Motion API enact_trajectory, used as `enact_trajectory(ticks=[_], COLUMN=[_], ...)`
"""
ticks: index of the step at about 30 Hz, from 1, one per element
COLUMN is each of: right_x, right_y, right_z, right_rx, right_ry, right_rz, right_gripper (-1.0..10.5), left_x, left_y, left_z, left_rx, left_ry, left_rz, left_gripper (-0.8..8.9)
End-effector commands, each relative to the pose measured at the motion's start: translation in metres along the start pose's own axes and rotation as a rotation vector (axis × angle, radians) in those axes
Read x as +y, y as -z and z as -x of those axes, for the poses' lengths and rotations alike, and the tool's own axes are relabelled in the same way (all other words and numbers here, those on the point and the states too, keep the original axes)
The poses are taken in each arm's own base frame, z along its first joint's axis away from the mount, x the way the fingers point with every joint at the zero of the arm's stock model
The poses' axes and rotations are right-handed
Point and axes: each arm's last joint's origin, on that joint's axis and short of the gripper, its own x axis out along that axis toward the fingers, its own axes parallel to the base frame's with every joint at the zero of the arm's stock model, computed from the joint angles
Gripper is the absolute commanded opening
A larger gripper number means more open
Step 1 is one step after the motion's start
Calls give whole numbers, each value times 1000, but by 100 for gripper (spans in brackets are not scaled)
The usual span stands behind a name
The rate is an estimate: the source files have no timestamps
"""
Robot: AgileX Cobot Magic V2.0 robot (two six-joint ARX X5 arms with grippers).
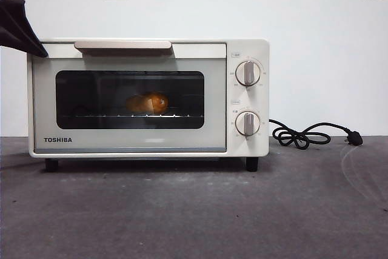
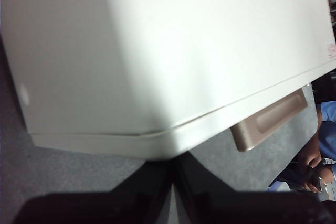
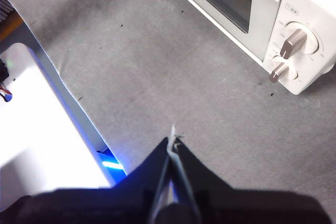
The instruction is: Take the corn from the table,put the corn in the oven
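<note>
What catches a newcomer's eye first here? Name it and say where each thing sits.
The cream oven stands large on the grey table, door closed, with the orange corn glowing on the rack behind its dark glass. The left gripper, jaws shut, hovers over the oven's top corner near the handle. The black cord coils on the table beside the knobs.

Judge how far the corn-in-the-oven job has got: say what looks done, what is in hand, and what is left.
Done: the corn lies on the rack inside the oven, seen through the closed glass door. In hand: nothing is held; the left gripper, jaws together, hangs over the oven's top corner, and the right gripper, also shut, hangs over the bare table. Left: seemingly nothing but drawing the arms away.
</note>
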Motion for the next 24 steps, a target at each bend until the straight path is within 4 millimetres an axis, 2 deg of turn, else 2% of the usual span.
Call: enact_trajectory(ticks=[1,6,11,15,19,24], right_x=[-1,-1,-2,-2,-2,-2], right_y=[-1,-1,-2,-3,-3,-4], right_z=[-1,-2,-2,-2,-2,-1], right_rx=[1,-3,-12,-22,-21,-29], right_ry=[-3,-2,9,14,15,18], right_rz=[-8,-7,-1,4,7,11], right_gripper=[-9,-9,-8,-8,-8,-8], left_x=[-1,-16,-51,-88,-128,-156], left_y=[-3,5,17,33,64,104], left_z=[1,1,14,38,70,98], left_rx=[-10,39,22,-43,-128,-184], left_ry=[-13,4,23,35,8,-145], left_rz=[-41,-99,-214,-330,-453,-523], left_gripper=[-8,-8,-8,-8,-8,-8])
